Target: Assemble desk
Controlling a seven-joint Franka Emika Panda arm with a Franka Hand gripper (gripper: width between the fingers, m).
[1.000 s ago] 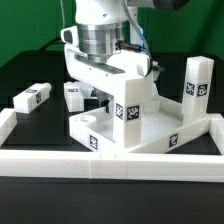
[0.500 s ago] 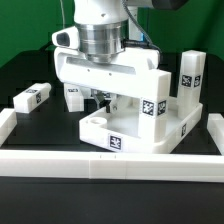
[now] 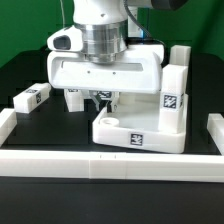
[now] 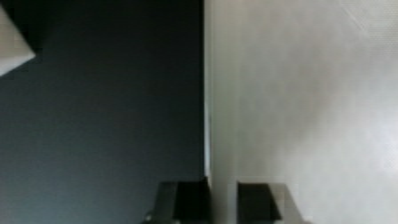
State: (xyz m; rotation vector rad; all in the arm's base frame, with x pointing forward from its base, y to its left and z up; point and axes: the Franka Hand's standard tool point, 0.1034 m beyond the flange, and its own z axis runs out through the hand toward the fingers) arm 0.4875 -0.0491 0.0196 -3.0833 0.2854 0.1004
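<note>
The gripper [image 3: 100,97] is hanging low behind the barrier wall [image 3: 60,162], and its jaws are pressing together on a thin upright rim of the tabletop [image 3: 150,128]. In the wrist view the two fingers [image 4: 178,200] are sitting on either side of that white edge. The contact itself is lying in shadow there, so the clamp is probably firm, but I am judging that from how close the pads are. The tabletop is lying just behind the wall, toward the exterior view's right end of it, with a corner socket [image 3: 110,120] facing up. Two upright legs are standing on its right side. A loose leg [image 3: 32,97] is lying behind the wall's other end, and a second loose leg [image 3: 72,97] is showing partly past the gripper body. The tabletop is looking like light, stiff, smooth plastic. It is likely to slide or pivot in a narrow pinch rather than bend, and the standing legs are probably making it top-heavy. The rim seems the best place to hold it, midway along a side and clear of sockets and tags.
</note>
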